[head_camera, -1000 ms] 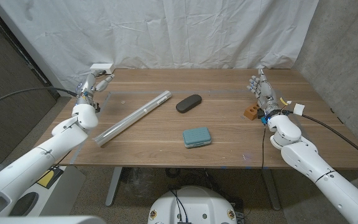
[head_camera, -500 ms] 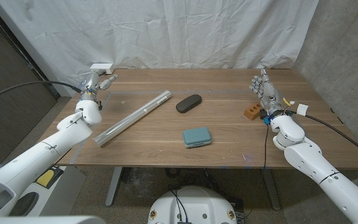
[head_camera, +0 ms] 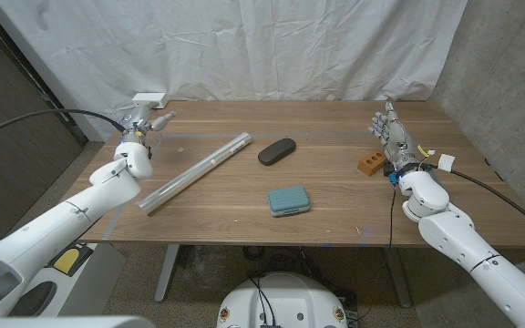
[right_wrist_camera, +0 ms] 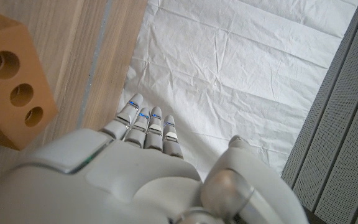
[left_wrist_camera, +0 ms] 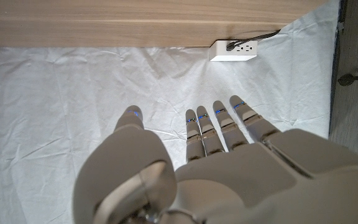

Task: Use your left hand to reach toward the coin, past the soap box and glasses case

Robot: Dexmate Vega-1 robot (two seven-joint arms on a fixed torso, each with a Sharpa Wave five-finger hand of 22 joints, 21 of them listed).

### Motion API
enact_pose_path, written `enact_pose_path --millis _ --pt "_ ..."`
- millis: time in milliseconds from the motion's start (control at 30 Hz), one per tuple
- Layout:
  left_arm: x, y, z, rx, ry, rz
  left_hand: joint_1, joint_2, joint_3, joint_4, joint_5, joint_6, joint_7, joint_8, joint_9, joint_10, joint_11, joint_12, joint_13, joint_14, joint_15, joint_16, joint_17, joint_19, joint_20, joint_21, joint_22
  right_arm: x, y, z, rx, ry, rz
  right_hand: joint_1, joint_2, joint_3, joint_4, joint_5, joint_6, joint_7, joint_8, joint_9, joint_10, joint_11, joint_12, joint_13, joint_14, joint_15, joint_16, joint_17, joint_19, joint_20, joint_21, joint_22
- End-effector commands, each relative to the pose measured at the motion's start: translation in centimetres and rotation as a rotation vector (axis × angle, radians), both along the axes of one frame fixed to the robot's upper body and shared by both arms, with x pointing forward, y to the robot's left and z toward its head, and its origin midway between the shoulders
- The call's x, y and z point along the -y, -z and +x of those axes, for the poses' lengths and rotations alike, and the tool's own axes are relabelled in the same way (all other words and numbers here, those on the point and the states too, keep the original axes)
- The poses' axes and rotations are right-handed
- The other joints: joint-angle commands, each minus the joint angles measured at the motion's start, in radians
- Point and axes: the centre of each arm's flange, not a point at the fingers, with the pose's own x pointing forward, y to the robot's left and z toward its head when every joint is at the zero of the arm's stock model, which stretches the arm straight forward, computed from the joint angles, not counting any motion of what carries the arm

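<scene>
Fingers, left: left hand (head_camera: 142, 123) held open, fingers (left_wrist_camera: 221, 127) straight and a little apart, thumb out to the side, nothing in them; they point toward the white cloth backdrop (left_wrist_camera: 73, 93).
Fingers, right: right hand (head_camera: 392, 132) open too, fingers (right_wrist_camera: 145, 124) straight and close together, empty, raised above the table.
Left hand position: over the far left corner of the wooden table (head_camera: 335, 196), near a white power strip (head_camera: 150, 97) at the table's back edge.
Coin: a small dim spot (head_camera: 180, 147) on the wood just right of the left hand, between it and the far end of the tube; too small to say for sure that it is the coin.
Soap box: teal soap box (head_camera: 289, 200) lying near the front middle of the table, well apart from the left hand.
Glasses case: dark glasses case (head_camera: 277, 150) lying at an angle behind the soap box, near the table's centre, just right of the tube's far end.
Tube: long clear tube (head_camera: 196, 171) lying slantwise from front left to back middle, between the left arm and the two cases.
Block: orange-brown block (head_camera: 368, 165) with round holes (right_wrist_camera: 11, 81) in one face, on the table just beside the right hand, on its inner side.
Contact: neither hand touches any object.
</scene>
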Motion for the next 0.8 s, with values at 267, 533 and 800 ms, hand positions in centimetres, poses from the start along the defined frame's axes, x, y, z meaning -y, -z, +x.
enact_pose_path --millis 267,533,800 --pt "0.2 -0.3 1.6 -0.110 -0.058 0.053 0.015 -0.004 -0.002 -0.008 0.004 -0.006 -0.001 -0.006 0.005 -0.002 0.002 -0.002 0.003 -0.009 -0.061 0.000 0.004 -0.013 -0.057 -0.005 0.002 -0.2 0.0 -0.8 0.002 0.005 -0.007 0.001 0.009 -0.005 -0.001 0.005 0.013 0.000 0.002 0.003 0.010 0.003 0.007 0.006 0.010 0.002 0.003 0.006 0.016 -0.002 -0.005 0.004" --pt "0.4 -0.9 2.4 -0.169 -0.055 0.075 0.018 -0.004 -0.005 -0.009 0.003 0.001 0.006 -0.006 0.005 0.008 0.006 0.001 0.003 0.000 -0.059 0.003 0.004 -0.007 -0.089 -0.003 0.002 0.1 0.5 -1.3 -0.006 0.016 0.002 0.001 0.009 -0.006 -0.001 0.005 0.013 -0.001 0.002 0.003 0.010 0.002 0.006 0.006 0.011 0.003 0.003 0.006 0.017 -0.001 -0.008 0.004" --pt "0.3 -1.0 3.2 -0.213 -0.056 0.081 0.019 -0.005 -0.007 -0.009 0.003 0.011 0.009 -0.003 0.005 0.013 0.006 0.002 0.003 0.004 -0.057 0.004 0.004 -0.005 -0.091 -0.003 0.001 -0.1 0.9 -1.4 -0.012 0.018 0.010 0.001 0.010 -0.007 -0.001 0.005 0.015 0.000 0.002 0.003 0.014 0.004 0.007 0.006 0.012 0.004 0.002 0.006 0.018 0.000 -0.011 0.004"
